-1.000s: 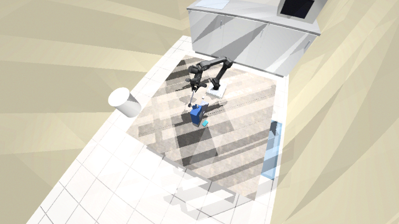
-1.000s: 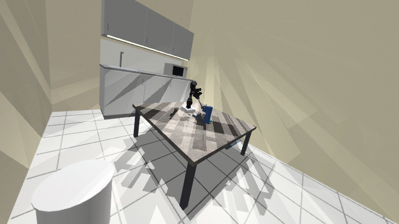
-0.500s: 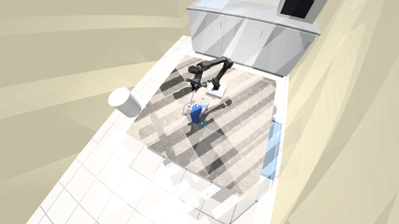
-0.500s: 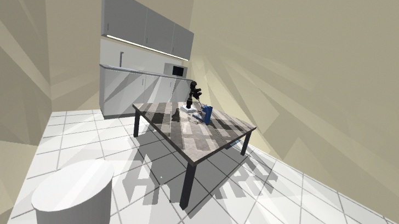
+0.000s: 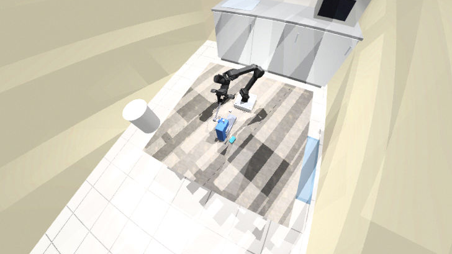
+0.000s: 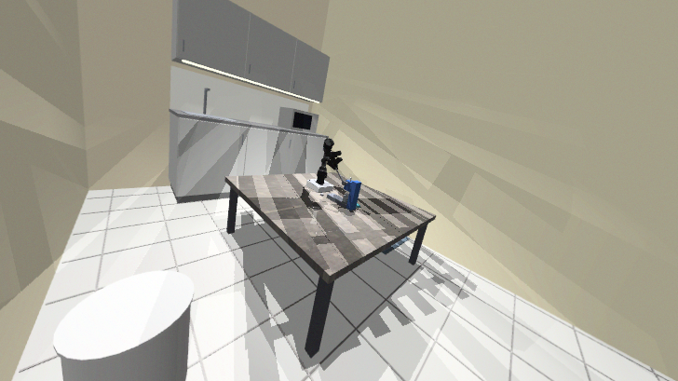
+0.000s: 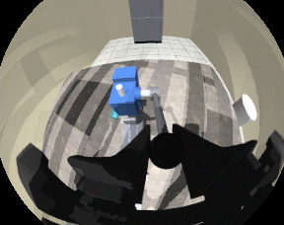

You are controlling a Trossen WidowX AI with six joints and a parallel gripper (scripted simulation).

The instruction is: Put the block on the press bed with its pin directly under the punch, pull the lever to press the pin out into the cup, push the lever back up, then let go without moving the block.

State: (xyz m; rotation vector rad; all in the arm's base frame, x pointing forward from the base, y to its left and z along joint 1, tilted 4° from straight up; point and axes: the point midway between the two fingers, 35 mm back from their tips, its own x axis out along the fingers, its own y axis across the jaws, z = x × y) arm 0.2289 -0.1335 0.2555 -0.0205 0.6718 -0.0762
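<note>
Your gripper (image 5: 221, 101) (image 6: 336, 162) (image 7: 161, 127) had the lever (image 5: 217, 112) (image 6: 340, 174) (image 7: 159, 114) clamped, raised; the press stroke seemed in hand, calling for a steady downward pull.
</note>
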